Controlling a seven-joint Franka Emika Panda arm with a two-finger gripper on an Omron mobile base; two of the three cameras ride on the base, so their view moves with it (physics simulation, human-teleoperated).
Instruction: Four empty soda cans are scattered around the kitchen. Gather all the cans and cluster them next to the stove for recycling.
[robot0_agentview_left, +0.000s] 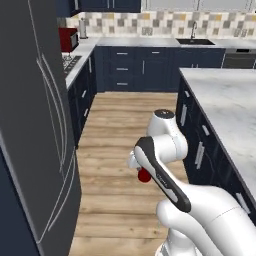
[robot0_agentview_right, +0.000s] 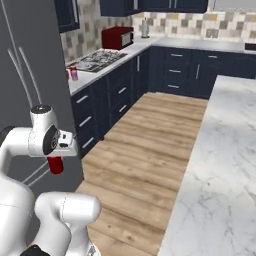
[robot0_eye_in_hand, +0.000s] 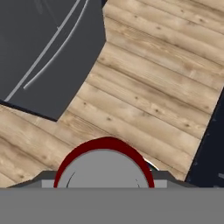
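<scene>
One red can (robot0_eye_in_hand: 104, 164) between fingers (robot0_eye_in_hand: 43, 178)

Open wood floor (robot0_agentview_left: 125, 150) between refrigerator (robot0_agentview_left: 35, 125) and island counter (robot0_agentview_left: 225, 115)

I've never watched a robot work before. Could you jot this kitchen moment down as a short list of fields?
holding: red soda can, carried in the gripper above the wood floor
already by the stove: two cans on the counter beside the stove
nearby: grey refrigerator on the arm's left
island: marble counter on its right
</scene>
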